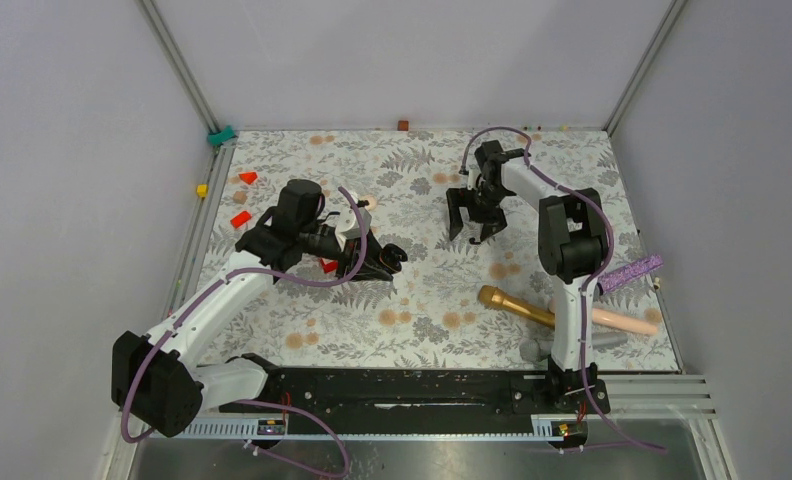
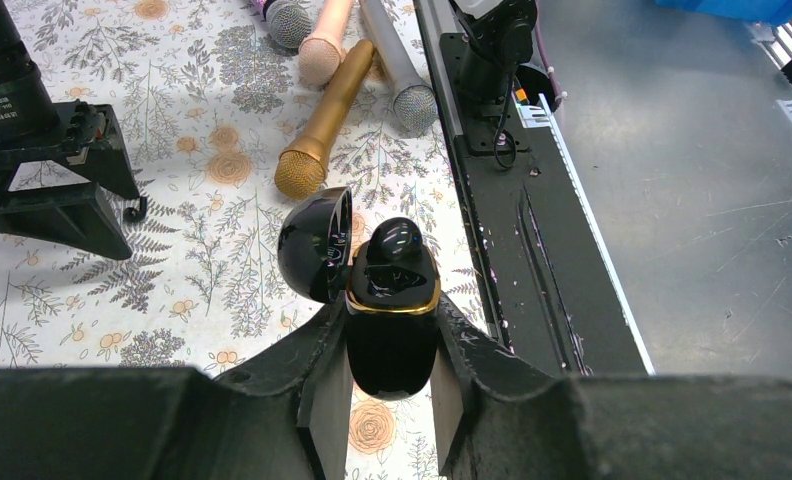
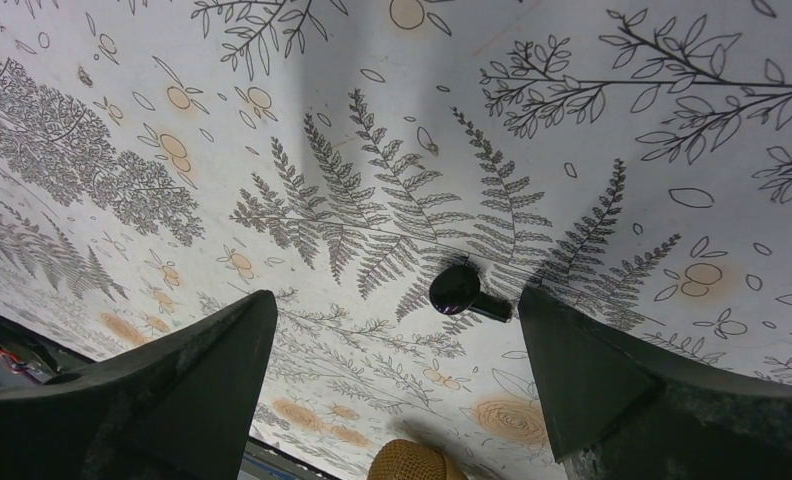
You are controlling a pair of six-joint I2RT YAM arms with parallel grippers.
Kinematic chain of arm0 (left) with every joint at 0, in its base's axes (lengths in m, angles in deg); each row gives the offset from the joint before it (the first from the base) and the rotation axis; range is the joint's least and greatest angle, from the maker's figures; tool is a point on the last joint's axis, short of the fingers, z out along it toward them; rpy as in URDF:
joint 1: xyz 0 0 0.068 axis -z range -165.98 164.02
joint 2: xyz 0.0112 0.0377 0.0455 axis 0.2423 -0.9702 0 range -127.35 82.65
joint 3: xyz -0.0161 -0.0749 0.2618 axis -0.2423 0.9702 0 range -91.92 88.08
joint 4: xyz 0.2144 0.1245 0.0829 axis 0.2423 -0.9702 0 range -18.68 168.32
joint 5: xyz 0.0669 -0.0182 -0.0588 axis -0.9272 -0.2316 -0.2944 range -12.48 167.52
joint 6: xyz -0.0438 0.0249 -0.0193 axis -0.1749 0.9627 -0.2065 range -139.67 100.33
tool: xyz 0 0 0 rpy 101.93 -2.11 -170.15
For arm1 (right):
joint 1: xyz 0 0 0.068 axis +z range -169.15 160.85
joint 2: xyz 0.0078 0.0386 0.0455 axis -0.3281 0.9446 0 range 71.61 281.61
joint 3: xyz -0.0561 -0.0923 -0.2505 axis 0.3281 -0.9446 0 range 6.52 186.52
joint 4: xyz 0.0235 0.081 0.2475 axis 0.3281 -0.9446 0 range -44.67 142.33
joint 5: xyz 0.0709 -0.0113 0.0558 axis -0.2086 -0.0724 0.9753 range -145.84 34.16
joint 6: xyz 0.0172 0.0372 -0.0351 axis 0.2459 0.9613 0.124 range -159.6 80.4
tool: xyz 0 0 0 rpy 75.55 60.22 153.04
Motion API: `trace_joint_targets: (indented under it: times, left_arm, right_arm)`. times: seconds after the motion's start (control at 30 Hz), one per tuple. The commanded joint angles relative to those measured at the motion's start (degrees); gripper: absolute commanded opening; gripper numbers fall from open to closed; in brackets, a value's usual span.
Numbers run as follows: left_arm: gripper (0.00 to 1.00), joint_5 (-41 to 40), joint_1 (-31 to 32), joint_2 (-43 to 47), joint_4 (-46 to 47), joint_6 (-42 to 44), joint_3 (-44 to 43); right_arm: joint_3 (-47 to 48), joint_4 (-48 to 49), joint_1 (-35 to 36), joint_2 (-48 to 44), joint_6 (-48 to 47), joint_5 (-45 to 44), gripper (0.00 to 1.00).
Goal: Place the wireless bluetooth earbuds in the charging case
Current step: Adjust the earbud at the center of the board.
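The left gripper (image 2: 392, 322) is clamping the open case (image 2: 392, 355) with the first earbud (image 2: 394, 240) sitting inside, while the right gripper (image 3: 397, 305) is hovering wide open and empty over the second earbud (image 3: 457, 288) on the table, so the job is looking about half done.

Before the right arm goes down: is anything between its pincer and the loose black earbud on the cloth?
Nothing visible. The right pincer is open over the earbud, which lies alone on bare cloth between its fingers; the gold mic lies aside.

One earbud (image 2: 394, 240) in charging case (image 2: 392, 345)
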Motion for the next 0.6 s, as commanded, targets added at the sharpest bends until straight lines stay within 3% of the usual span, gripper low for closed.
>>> trace_joint_targets:
  times: [0.0, 0.3, 0.57]
  left_arm:
    - [0.00, -0.1, -0.1, 0.4, 2.6, 0.0, -0.1]
    - [0.00, -0.1, 0.0, 0.3, 2.6, 0.1, -0.2]
    - [0.00, -0.1, -0.1, 0.4, 2.6, 0.1, -0.2]
  right_arm:
    - [-0.6, -1.0, 0.1, 0.9, 1.9, 2.6, 0.99]
    - [-8.9, 2.0, 0.2, -3.2, 3.3, 7.4, 0.99]
    - [-6.9, 3.2, 2.4, -1.3, 3.3, 9.1, 0.99]
